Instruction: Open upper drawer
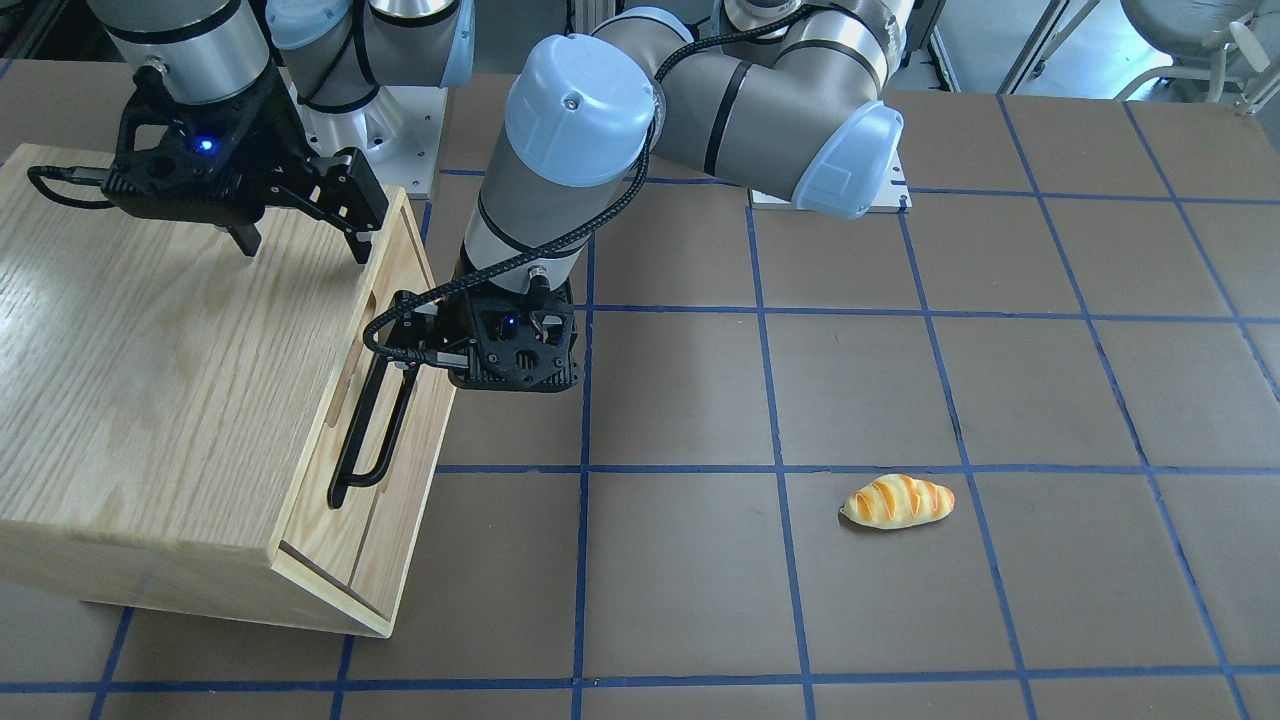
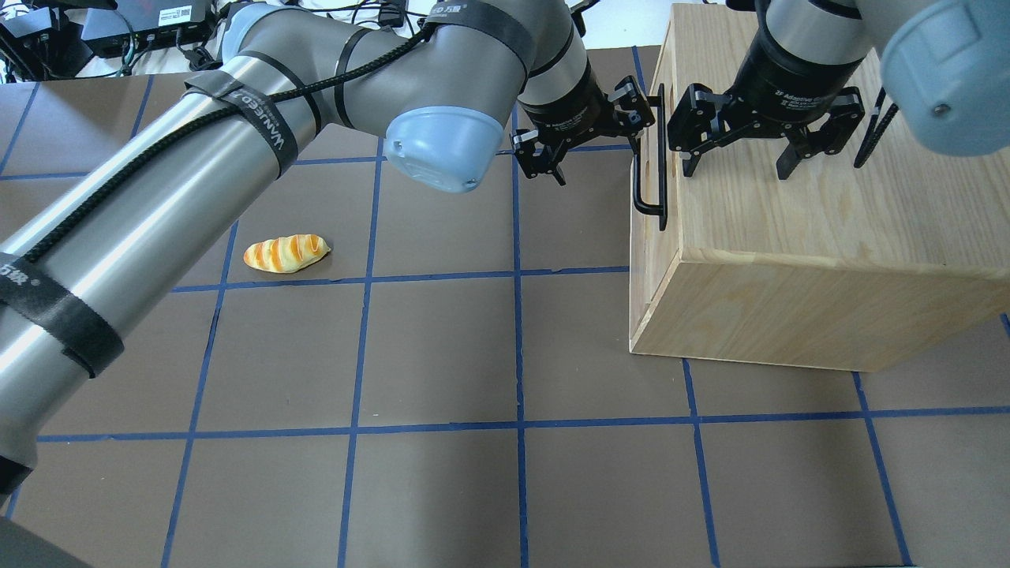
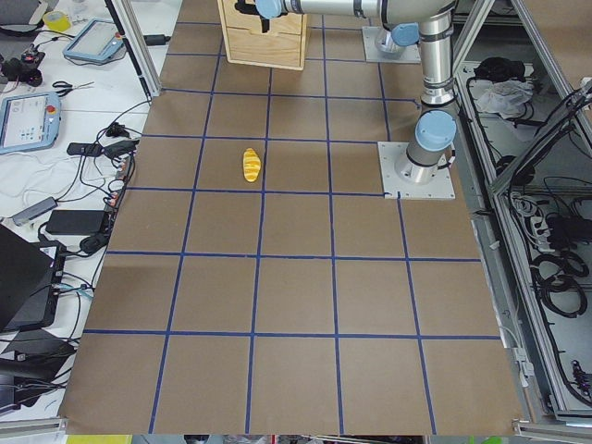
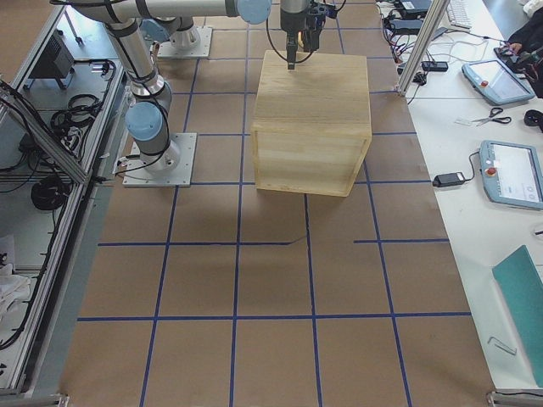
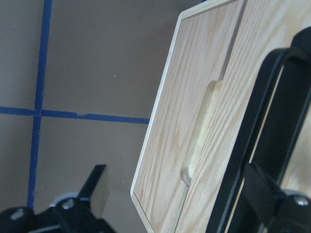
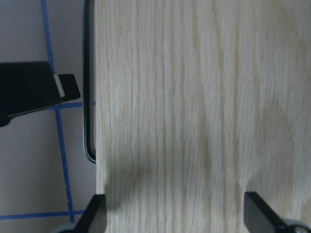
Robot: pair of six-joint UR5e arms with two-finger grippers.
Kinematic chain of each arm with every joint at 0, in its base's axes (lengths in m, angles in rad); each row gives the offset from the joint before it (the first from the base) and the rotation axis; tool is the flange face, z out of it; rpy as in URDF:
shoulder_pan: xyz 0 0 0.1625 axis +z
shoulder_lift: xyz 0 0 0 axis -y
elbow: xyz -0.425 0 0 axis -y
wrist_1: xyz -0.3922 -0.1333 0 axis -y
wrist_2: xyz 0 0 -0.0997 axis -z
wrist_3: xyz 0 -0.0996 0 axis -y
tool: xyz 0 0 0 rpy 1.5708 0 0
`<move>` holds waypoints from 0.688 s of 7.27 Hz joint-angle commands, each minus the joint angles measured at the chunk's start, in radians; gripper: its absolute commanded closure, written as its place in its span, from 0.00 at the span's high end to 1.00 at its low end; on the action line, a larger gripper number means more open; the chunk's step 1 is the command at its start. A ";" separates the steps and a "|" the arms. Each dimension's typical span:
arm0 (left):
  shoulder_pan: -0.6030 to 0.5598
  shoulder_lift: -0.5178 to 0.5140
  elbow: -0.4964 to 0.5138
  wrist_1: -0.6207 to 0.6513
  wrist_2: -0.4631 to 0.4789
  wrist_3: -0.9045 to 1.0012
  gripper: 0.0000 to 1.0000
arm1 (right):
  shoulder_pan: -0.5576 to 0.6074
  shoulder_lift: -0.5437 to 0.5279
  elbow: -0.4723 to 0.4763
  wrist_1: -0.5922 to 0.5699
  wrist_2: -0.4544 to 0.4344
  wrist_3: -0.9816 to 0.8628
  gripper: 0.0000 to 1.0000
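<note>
The upper drawer (image 1: 322,528) is the top front panel of the oak cabinet (image 1: 150,380), and its front (image 5: 233,111) looks closed. Its long black bar handle (image 1: 372,415) runs along the panel; it also shows in the overhead view (image 2: 661,150) and the left wrist view (image 5: 243,145). My left gripper (image 2: 600,146) is open at the handle. In the left wrist view (image 5: 180,194) the bar lies between the fingers, close to the right finger (image 5: 265,189). My right gripper (image 2: 738,172) is open and empty over the cabinet top (image 6: 194,121).
A striped bread roll (image 2: 286,253) lies on the brown gridded table (image 2: 442,355), well to the left of the cabinet (image 2: 805,213). The left arm's elbow (image 2: 442,146) hangs over the table's middle. The lower drawer front (image 5: 189,82) sits under the upper one.
</note>
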 commanded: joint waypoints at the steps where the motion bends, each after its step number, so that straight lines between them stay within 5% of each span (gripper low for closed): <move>1: -0.006 -0.005 -0.001 0.002 -0.002 0.009 1.00 | 0.000 0.000 0.000 0.000 0.000 0.000 1.00; 5: -0.028 -0.025 -0.001 0.019 0.000 0.016 1.00 | 0.000 0.000 0.000 0.000 0.001 0.000 1.00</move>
